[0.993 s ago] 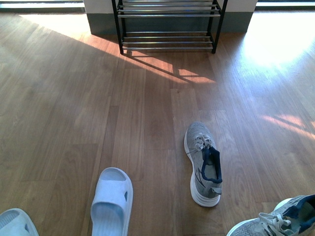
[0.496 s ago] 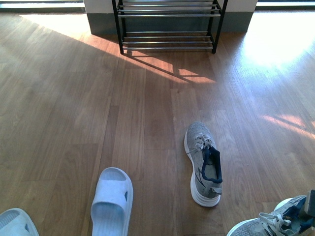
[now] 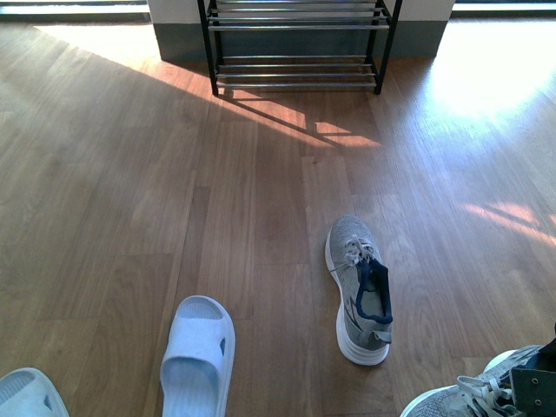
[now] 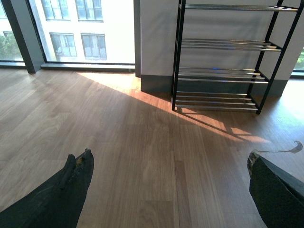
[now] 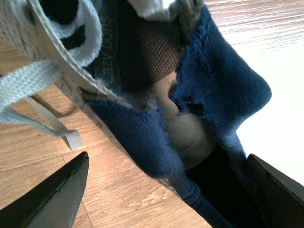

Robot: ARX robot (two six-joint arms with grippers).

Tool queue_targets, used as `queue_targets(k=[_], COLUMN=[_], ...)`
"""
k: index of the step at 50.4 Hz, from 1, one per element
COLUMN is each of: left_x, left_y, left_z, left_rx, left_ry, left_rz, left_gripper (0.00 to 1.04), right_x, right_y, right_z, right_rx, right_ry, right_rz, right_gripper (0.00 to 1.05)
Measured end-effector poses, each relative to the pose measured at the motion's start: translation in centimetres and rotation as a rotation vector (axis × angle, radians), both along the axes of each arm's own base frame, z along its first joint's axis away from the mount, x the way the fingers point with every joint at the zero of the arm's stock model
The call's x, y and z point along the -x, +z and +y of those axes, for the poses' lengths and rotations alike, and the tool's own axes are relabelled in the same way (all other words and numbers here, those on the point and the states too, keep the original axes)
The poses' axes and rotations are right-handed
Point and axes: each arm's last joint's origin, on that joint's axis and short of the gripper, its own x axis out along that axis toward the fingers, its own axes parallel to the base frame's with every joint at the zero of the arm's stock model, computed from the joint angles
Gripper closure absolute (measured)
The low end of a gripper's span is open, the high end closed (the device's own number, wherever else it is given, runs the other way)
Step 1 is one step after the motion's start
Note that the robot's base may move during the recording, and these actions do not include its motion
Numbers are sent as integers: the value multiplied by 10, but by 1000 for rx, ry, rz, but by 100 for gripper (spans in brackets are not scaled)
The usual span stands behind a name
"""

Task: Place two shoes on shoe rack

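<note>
Right wrist view: my right jaws stand spread either side of the navy-lined collar of a grey sneaker (image 5: pixel 142 61) lying on the wooden floor (image 5: pixel 118 199). My left jaws are spread too, above bare floor, with the shoe rack (image 4: pixel 223 43) well ahead by the wall (image 4: pixel 156 38).

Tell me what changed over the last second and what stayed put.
The right gripper came into the front view at the lower right and lowered over the near grey sneaker. Its jaws stand open on either side of the navy-lined opening, with nothing gripped yet. The other grey sneaker, the pale-blue slides and the shoe rack did not move.
</note>
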Motion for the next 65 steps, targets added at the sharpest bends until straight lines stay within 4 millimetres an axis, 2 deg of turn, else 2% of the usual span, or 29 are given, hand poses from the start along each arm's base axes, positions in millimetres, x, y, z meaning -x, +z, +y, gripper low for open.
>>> queue_targets(k=[9, 17, 25, 39, 49, 55, 65], left_x=[0, 0, 0, 0, 0, 0, 0], left_y=[0, 0, 0, 0, 0, 0, 0], left_z=[0, 0, 0, 0, 0, 0, 0], left_rx=[0, 0, 0, 0, 0, 0, 0], left_ry=[0, 0, 0, 0, 0, 0, 0], left_rz=[0, 0, 0, 0, 0, 0, 0], left_gripper=[9, 9, 9, 9, 9, 9, 9], right_x=[4, 10, 10, 5, 4, 7, -2], right_y=[2, 15, 18, -5, -12, -12, -13], right_z=[-5, -10, -13, -8, -6, -7, -12], right_rx=[-6, -13, 2, 26, 39, 19, 18], right_ry=[-8, -11, -3, 31, 36, 30, 33], right_rz=[17, 23, 36, 64, 88, 112, 92], right_gripper=[9, 9, 9, 9, 9, 26, 54])
